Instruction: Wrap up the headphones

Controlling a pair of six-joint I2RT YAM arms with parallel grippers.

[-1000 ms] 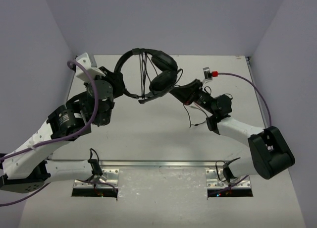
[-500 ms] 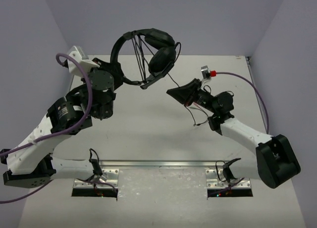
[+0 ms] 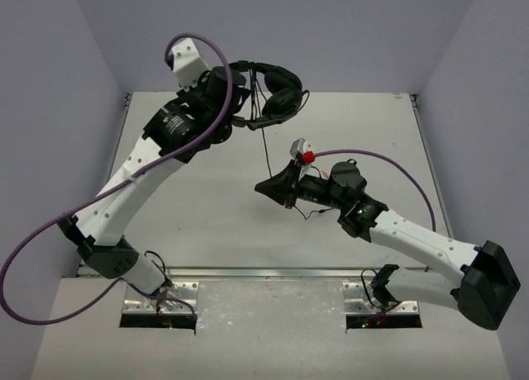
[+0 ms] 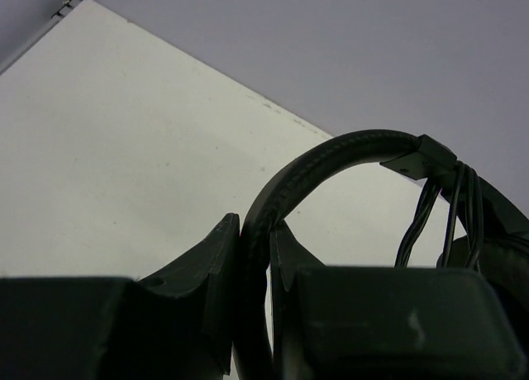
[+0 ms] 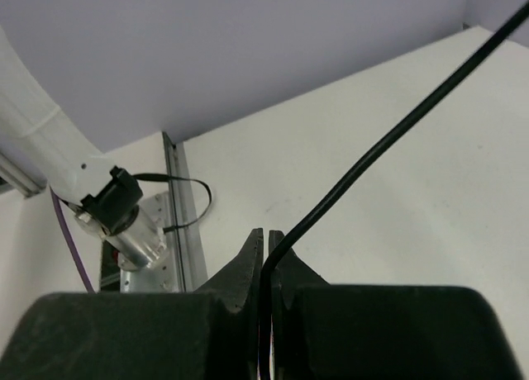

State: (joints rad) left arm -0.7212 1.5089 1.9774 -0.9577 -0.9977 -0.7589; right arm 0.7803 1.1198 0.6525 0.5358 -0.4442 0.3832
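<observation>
Left arm has stretched toward the back wall since a second ago, carrying the headphones [image 3: 277,89] slightly lower and farther off, while the right arm pulled back toward the middle of the counter [image 3: 207,223]. Left pincer [image 4: 254,231] is clamped narrow on the headband [image 4: 331,157], which looks matte, padded and smoothly arched. Several strands are bunched over its angular bracket, and the ear cups [image 3: 281,104] get chopped off at the edge of the wrist view. From above, the left fingers just melt into the black plastic, so that grip only reads from the wrist camera. Right pincer [image 5: 265,235] is pinched tight on the thin, slightly glossy cable [image 5: 388,140], which runs off up and to the right, well clear of the counter. From above it hangs as a straight line from the headphones down to that pincer. Some loose cable curls past the right wrist, too small to follow to its end. Counter is plain white with faint specks.
</observation>
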